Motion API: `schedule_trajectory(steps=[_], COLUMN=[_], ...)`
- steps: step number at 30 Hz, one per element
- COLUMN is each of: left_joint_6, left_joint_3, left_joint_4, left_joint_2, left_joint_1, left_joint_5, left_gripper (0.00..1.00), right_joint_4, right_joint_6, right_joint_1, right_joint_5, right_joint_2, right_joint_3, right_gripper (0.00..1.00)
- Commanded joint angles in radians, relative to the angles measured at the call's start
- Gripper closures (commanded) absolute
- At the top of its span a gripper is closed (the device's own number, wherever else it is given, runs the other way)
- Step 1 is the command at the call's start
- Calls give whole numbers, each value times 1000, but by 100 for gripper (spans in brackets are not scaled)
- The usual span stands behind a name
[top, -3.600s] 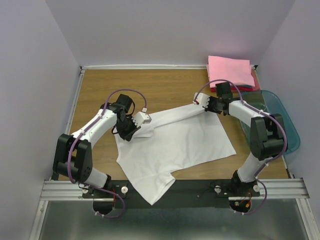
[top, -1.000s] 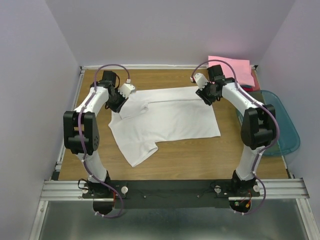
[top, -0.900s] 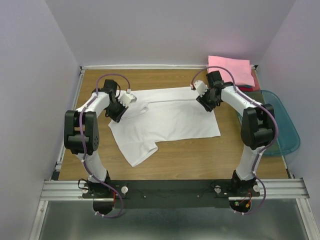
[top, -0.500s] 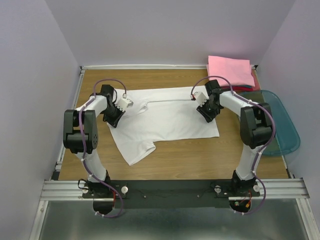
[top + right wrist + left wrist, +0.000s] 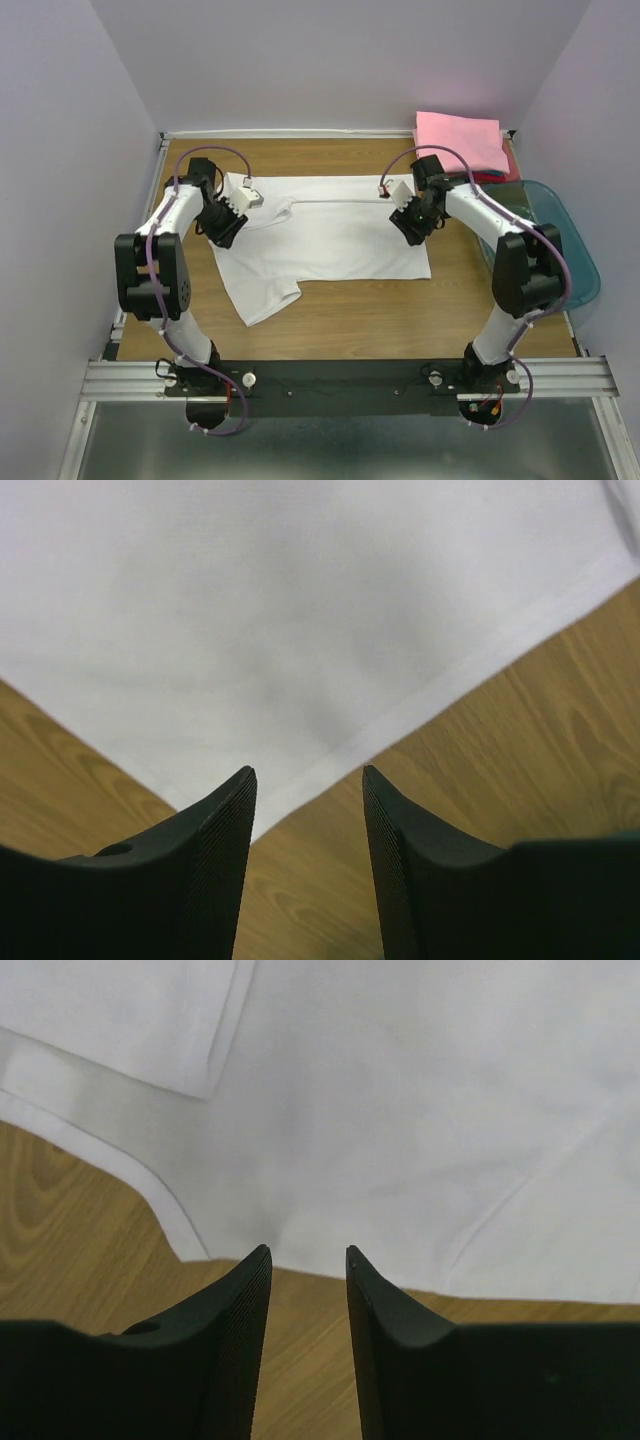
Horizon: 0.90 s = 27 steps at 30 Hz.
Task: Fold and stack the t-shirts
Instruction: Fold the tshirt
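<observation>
We see left hand [image 5: 307, 1253] part open, empty, at white t-shirt [image 5: 330, 235] left edge; right hand [image 5: 308, 773] likewise, over its near right corner.

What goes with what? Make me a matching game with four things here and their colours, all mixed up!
Things:
1. plastic bin
2. spread-out t-shirt
3. top folded t-shirt
4. table

Colours:
A. white
B. brown wood
C. see-through teal
D. pink

Right pairs: 1-C, 2-A, 3-D, 4-B
</observation>
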<state>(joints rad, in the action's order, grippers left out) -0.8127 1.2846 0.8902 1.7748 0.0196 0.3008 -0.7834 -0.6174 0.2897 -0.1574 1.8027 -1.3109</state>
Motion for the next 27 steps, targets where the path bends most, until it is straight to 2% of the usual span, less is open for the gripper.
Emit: schedule_trajectory(steps=[1, 7, 12, 20, 27], left_joint_6=[-173, -259, -263, -266, -292], left_joint_3=[-40, -195, -257, -284, -304], left_joint_4=[137, 161, 141, 133, 138], left_joint_2=[-165, -294, -331, -341, -345], left_joint_1=[3, 0, -6, -7, -12], left_joint_5=[72, 60, 55, 52, 43], left_gripper=[54, 53, 53, 53, 54], right_joint_4=[-96, -53, 44, 107, 107], right_joint_6=[-60, -79, -91, -116, -122], right_joint_1=[23, 106, 120, 123, 135], right_joint_5=[11, 82, 151, 202, 190], right_joint_2=[-118, -206, -190, -175, -175], right_joint_3=[51, 257, 352, 375, 401], right_gripper=[45, 45, 46, 46, 53])
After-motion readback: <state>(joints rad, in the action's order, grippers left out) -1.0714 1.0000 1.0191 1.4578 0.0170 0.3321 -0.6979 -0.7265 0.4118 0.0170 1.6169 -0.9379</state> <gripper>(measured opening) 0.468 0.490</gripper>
